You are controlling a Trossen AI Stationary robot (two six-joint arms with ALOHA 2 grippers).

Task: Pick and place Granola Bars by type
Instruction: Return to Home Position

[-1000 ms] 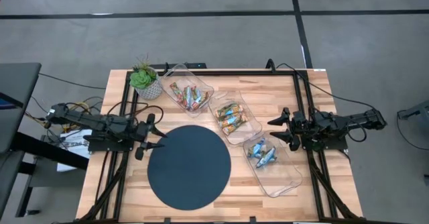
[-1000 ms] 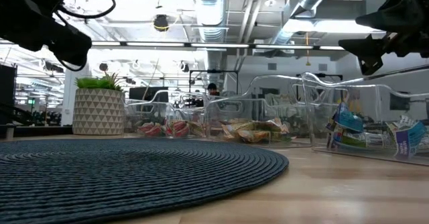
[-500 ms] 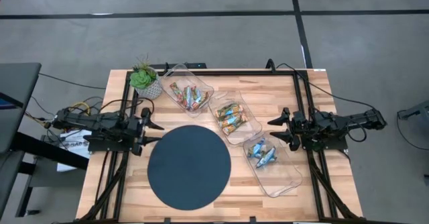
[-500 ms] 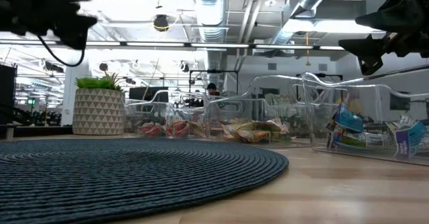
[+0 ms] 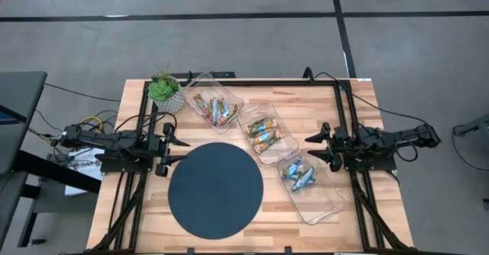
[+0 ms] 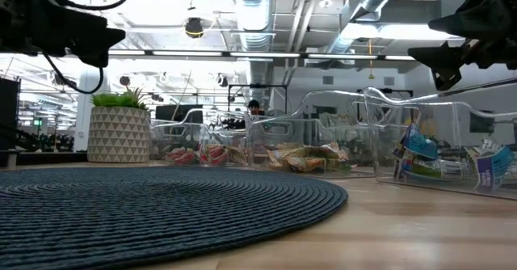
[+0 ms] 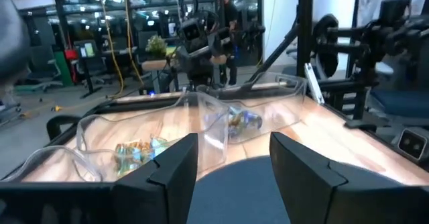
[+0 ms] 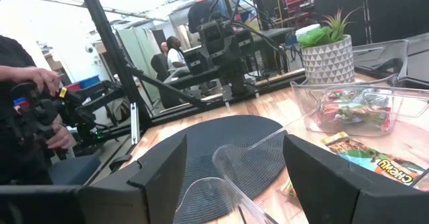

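The granola bars lie sorted in three clear trays set in a slanting row. Green/red bars [image 5: 215,109] fill the far tray, orange/yellow bars [image 5: 262,133] the middle one and blue/silver bars [image 5: 299,175] the near one. My left gripper [image 5: 174,150] hovers open at the left rim of the dark round mat [image 5: 215,188], above the table. In its wrist view its fingers [image 7: 175,170] frame the trays from afar. My right gripper [image 5: 312,148] hovers open just right of the row, between the middle and near trays. Neither holds a bar.
A potted plant [image 5: 166,91] stands at the far left corner beside the far tray. The near tray [image 5: 325,205] has bare floor in its near half. The black frame rails [image 5: 344,110] run along the table's sides. People [image 8: 40,110] show in the room beyond.
My left gripper has risen above the mat's left rim, drawn a little toward the table's far side and turned at the wrist, staying open. My right arm, the trays and the bars have kept still.
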